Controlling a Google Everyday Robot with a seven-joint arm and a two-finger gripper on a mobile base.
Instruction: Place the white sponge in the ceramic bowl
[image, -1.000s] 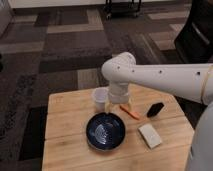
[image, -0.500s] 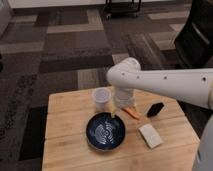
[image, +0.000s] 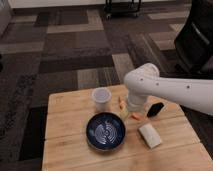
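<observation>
The white sponge (image: 150, 135) was an off-white, soft-looking rectangular block. It lay flat on the wooden table, askew to the table edge, toward the front right. It sat just right of the ceramic bowl (image: 90, 132) and did not touch it. The bowl was round, shallow and glossy dark blue, with white concentric rings inside. It stood upright near the table's middle and held nothing. The gripper (image: 133, 111) hung behind the bowl's right rim with its jaws apart, clear of the sponge.

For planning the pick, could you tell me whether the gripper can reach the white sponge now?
Probably yes: the gripper hangs just behind the white sponge, which lies uncovered on the table beside the ceramic bowl.
</observation>
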